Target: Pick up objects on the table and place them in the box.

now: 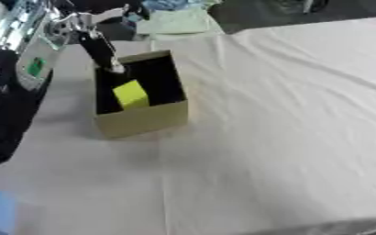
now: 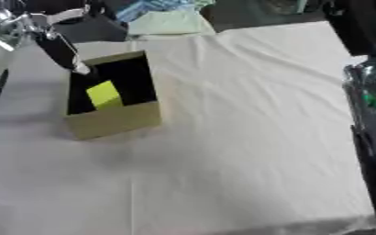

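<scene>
At upper left, the left hand [image 1: 103, 50] reaches over the box [image 1: 143, 120]; I cannot tell how far it is open. A yellow block [image 1: 131, 95] lies inside the box. The right arm [image 2: 372, 114] is at the right edge, and its hand is partly seen.

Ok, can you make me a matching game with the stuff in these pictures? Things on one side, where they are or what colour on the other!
Things:
1. yellow block
2. box
3. left robot hand
4. tablecloth

Descriptions:
A. white, a bit wrinkled
B. reaching down at the box's far rim
C. lying inside the box
D. tan outside, dark inside

Pairs: 1-C, 2-D, 3-B, 4-A
</scene>
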